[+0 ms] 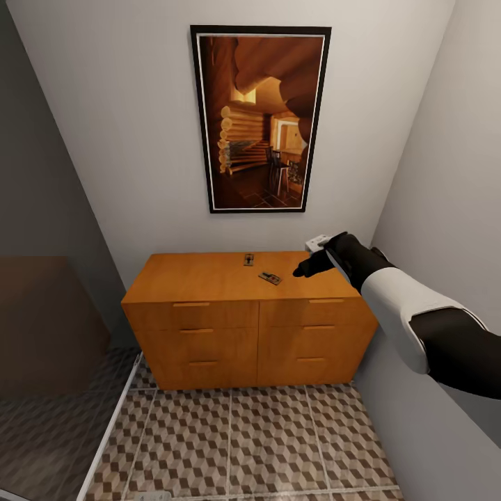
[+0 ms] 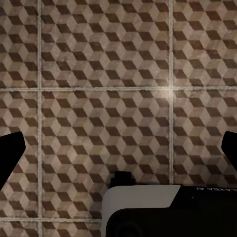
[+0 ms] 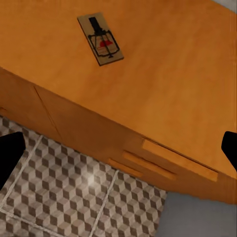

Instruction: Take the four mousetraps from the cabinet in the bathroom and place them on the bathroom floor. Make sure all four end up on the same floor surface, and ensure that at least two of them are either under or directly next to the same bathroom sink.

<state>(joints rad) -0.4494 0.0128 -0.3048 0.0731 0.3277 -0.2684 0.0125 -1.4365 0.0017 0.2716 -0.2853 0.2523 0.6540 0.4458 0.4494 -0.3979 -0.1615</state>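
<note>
My right gripper (image 1: 306, 268) hangs over the right end of the cabinet (image 1: 209, 282), just above its flat top, with my white and black forearm reaching in from the right. In the right wrist view its two dark fingertips (image 3: 10, 158) sit at opposite borders, so it stands wide and holds nothing. Two mousetraps lie on the cabinet top: the nearer mousetrap (image 1: 270, 278) rests flat and skewed, a little left of my gripper and back from the front edge; the farther mousetrap (image 1: 249, 259) lies behind it toward the wall, apart from the first. My right wrist view shows one mousetrap (image 3: 100, 39) with bare wood all round it and the front edge and drawer handles (image 3: 180, 160) below. The cabinet stands against the back wall under a framed picture (image 1: 259, 118), its right end close to the side wall, so room there is tight. A dark glass panel (image 1: 42, 334) closes off the left. The bathroom floor (image 1: 236, 445) lies open before the cabinet. My left gripper (image 2: 118, 148) points straight down at the tiles, fingertips far apart, carrying nothing.
</note>
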